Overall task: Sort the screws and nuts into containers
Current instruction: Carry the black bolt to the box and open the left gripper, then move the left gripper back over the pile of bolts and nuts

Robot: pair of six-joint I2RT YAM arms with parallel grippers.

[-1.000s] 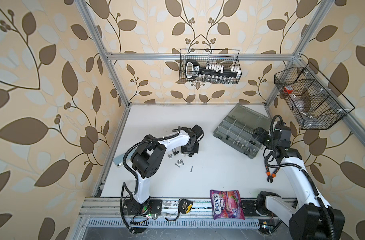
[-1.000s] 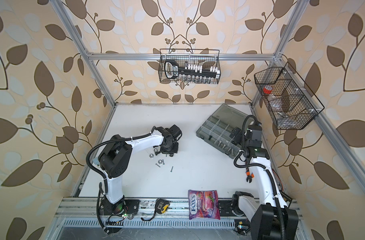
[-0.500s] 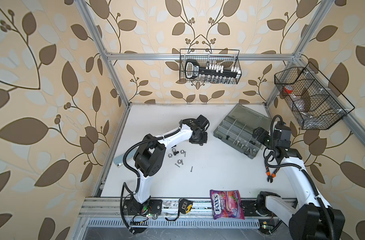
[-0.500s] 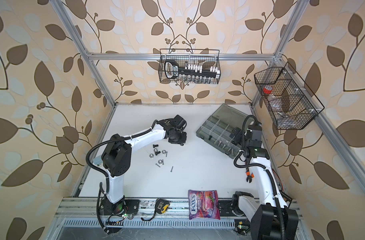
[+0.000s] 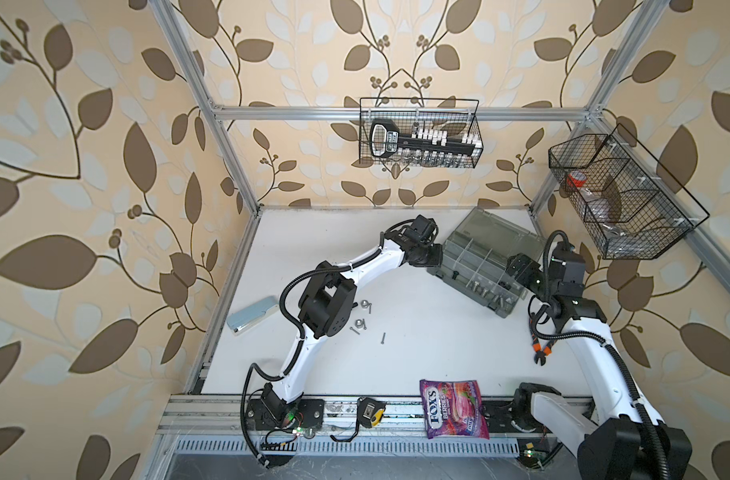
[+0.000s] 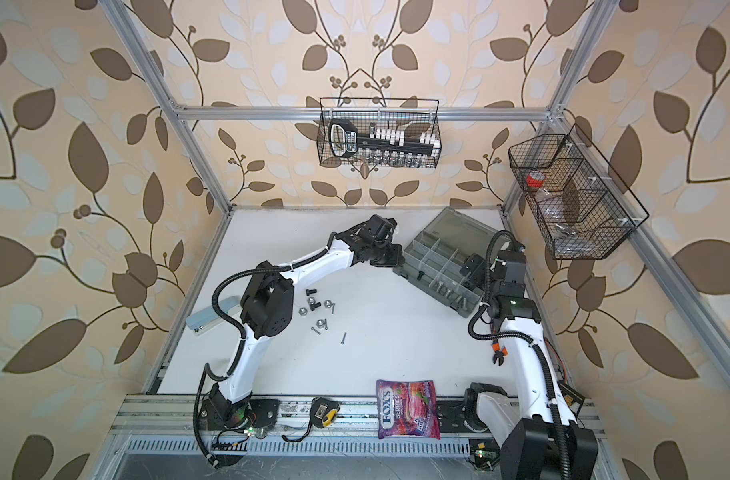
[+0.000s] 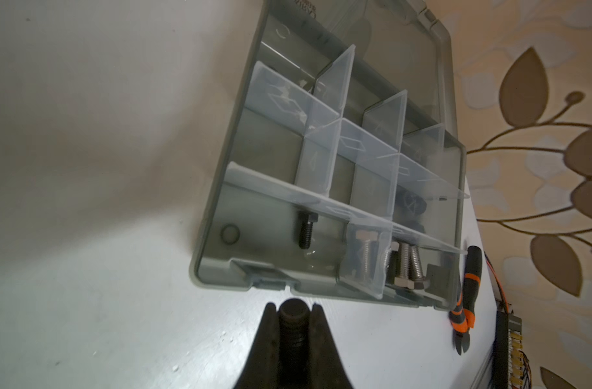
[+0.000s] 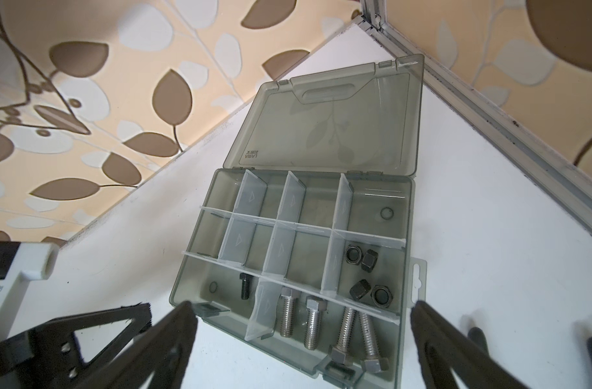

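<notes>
Currently the sort is partway through. My left gripper (image 7: 292, 306) is clamped tight on a short black screw (image 7: 292, 325), with the thread pinched between the jaws. It is just beside a front corner of the grey organizer box (image 8: 375, 202), not yet over any compartment. My right gripper (image 8: 303, 303) hangs close to the box, fingers spread wide and holding nothing.

Already in the box:
- a lone black screw (image 8: 244, 286) in the front corner compartment;
- four silver hex bolts (image 8: 313, 323) along the front row beside it;
- four nuts (image 8: 365, 276) in the compartment behind the bolts.

The other compartments look empty.

Outstanding is a loose cluster (image 6: 317, 311) on the white table (image 6: 396, 332) beside my left arm: several silver nuts, two black screws and a few thin screws. In my judgement about half is done, and the held screw belongs with the lone black one.
</notes>
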